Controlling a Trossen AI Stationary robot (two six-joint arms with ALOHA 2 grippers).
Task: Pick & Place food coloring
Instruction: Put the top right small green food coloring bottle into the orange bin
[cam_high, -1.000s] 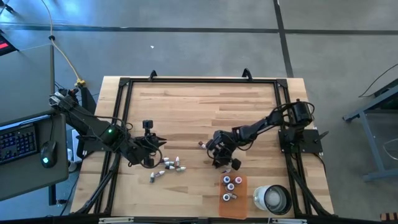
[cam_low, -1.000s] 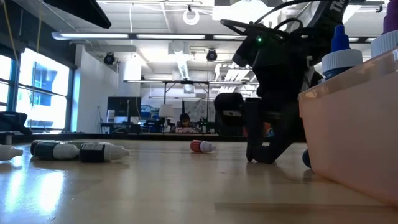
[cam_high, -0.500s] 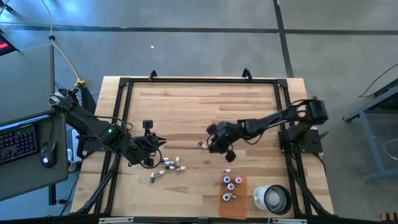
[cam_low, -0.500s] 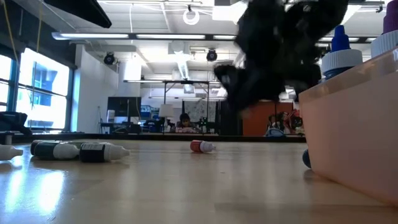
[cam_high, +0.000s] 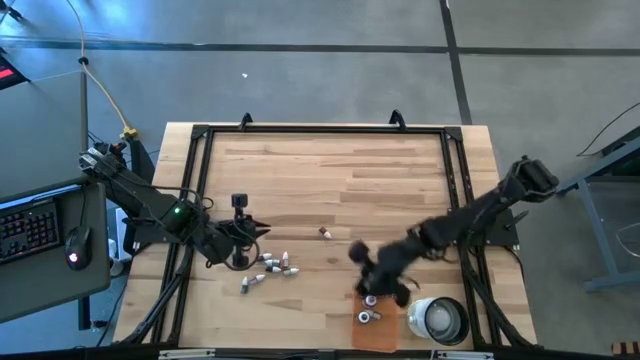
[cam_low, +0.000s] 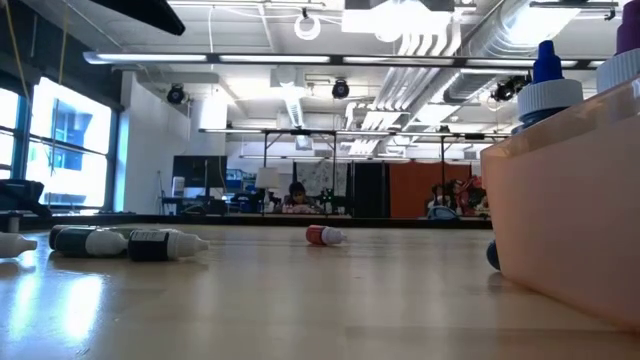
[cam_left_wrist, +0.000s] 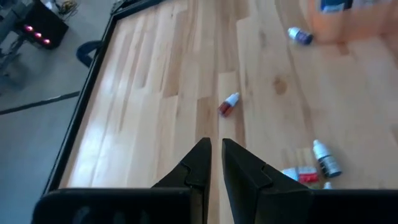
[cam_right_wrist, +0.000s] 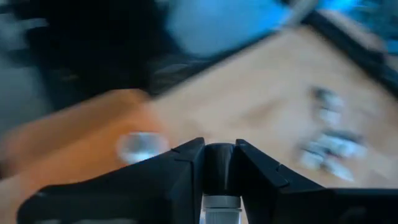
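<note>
Several food coloring bottles lie on their sides on the wooden table, left of centre. A red-bodied one lies alone near the middle. More bottles stand in the orange tray at the near right. My right gripper hangs over the tray's far end, shut on a dark-bodied bottle; it is above the low view's picture. My left gripper hovers beside the cluster, its fingers almost together with nothing between them. My right gripper pinches the dark-bodied bottle between its two fingers. The bottle lies along the fingers, with its dark body toward their tips and its whitish cap farther back. It is lifted clear of the table and the tray.
A white round cup stands right of the tray at the near right corner. One blue-bodied bottle lies on the table just beside the tray. A black frame edges the tabletop. Bare wood spans the far half.
My right gripper has risen from the table's middle, where its fingertips stood on the wood, and swung toward the near right, ending above the orange tray. It has left the low view upward. The left arm and the loose bottles have kept still.
</note>
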